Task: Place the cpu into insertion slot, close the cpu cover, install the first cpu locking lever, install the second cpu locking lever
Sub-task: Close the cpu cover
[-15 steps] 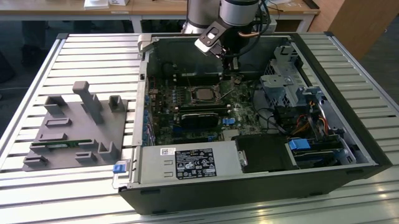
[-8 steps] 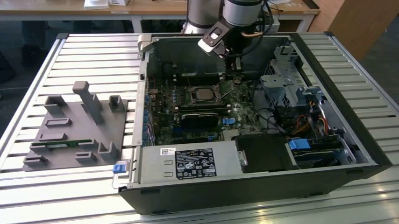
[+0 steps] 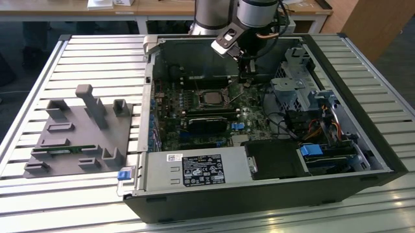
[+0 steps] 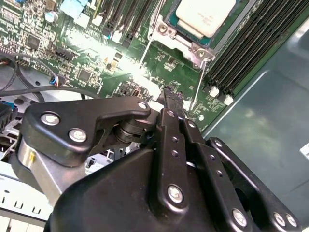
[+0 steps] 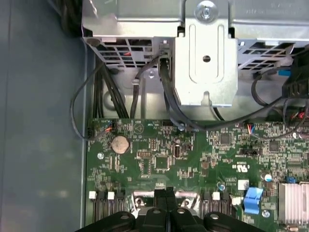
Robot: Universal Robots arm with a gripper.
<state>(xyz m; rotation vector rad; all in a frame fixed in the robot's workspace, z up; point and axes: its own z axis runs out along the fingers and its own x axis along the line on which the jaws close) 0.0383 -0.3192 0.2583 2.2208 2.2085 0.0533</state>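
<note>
Slatted bench [image 3: 97,53], open PC case [image 3: 259,194]. I read cpu [image 4: 205,14] seated, cpu cover [image 4: 186,43] down, levers [image 4: 199,86] loose; gripper [image 4: 173,94] closed tight, empty.

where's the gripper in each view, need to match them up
Exterior view: the gripper hangs tip-down inside the open case, on the exterior view's right of the cpu.
Second wrist view: the gripper tip sits over the motherboard near the cpu.
First wrist view: the gripper tip pokes between two rows of slots.
Shared landmark: the green motherboard.
</note>
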